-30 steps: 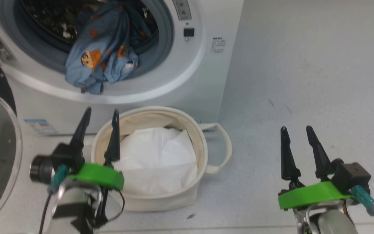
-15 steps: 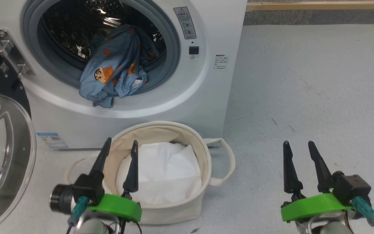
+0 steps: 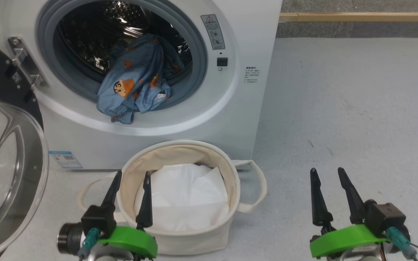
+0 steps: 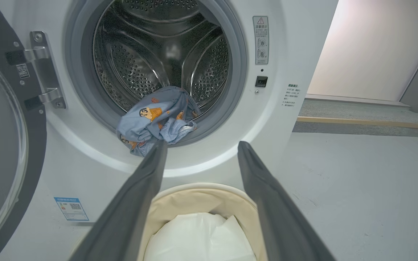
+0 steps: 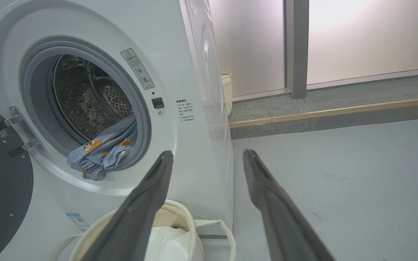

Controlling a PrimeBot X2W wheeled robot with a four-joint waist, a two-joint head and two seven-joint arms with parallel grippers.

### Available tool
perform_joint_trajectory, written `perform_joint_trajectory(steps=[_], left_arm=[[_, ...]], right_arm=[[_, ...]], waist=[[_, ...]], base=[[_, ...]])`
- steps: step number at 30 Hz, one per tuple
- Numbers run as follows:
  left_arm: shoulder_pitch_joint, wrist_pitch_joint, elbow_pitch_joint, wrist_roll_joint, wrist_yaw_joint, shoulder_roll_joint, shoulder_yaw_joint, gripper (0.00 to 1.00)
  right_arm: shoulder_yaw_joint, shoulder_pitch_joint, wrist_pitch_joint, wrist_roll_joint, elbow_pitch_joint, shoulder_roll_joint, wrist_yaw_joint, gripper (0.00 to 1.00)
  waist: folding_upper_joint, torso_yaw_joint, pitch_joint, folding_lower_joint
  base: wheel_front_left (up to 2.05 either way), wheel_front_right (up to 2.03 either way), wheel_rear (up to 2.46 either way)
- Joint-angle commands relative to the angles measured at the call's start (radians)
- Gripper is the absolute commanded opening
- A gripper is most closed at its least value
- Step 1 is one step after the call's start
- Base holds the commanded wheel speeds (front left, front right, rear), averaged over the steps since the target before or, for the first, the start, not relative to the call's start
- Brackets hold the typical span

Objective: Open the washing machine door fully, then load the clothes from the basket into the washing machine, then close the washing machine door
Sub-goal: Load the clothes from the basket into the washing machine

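The white washing machine (image 3: pixel 201 119) stands with its door (image 3: pixel 9 174) swung wide to the left, black rim and clear glass bowl facing me. The clothes (image 3: pixel 132 87), light-blue fabric with orange patches, hang over the lip of the drum mouth, partly inside; the wrist views show the clothes (image 4: pixel 154 119) (image 5: pixel 103 152) too. Below the mouth sits the cream basket (image 3: pixel 230 170), holding a plain white liner sheet (image 3: pixel 183 195). My left gripper (image 3: pixel 132 174) (image 4: pixel 201 144) is open at the basket's near-left rim, holding nothing. My right gripper (image 3: pixel 327 170) (image 5: pixel 208 153) is open above bare floor to the basket's right.
Grey floor stretches to the right of the washer. A wood-edged step (image 3: pixel 357 17) runs along the back. Behind the washer stand a small cream perforated bin (image 5: pixel 226 90) and a grey post (image 5: pixel 296 47). The open door takes up the space at my left.
The head camera has tilted up, so the washer and basket sit lower in the picture. Relative to the basket, my left gripper has drawn back toward me. Both grippers stay open.
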Motion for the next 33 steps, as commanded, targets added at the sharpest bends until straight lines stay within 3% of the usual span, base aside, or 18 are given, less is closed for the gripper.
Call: perform_joint_trajectory(steps=[1,14,33], left_arm=[[-0.013,-0.005,-0.024,-0.004,0.007,0.013,0.024,1.00],[-0.017,-0.005,-0.001,-0.033,0.032,0.013,-0.005,1.00],[-0.013,-0.005,0.004,-0.034,0.038,0.013,0.003,1.00]], right_arm=[[0.025,-0.014,-0.005,-0.009,-0.027,-0.003,0.000,1.00],[0.036,-0.011,-0.005,-0.006,-0.019,-0.003,0.000,1.00],[0.035,-0.009,-0.005,0.000,-0.022,-0.003,0.000,1.00]], waist=[[-0.0001,0.004,-0.005,0.0001],[-0.0001,0.032,-0.017,0.0001],[-0.0001,0.019,-0.010,0.0001]], base=[[0.00,0.00,0.00],[0.00,0.00,0.00],[0.00,0.00,0.00]])
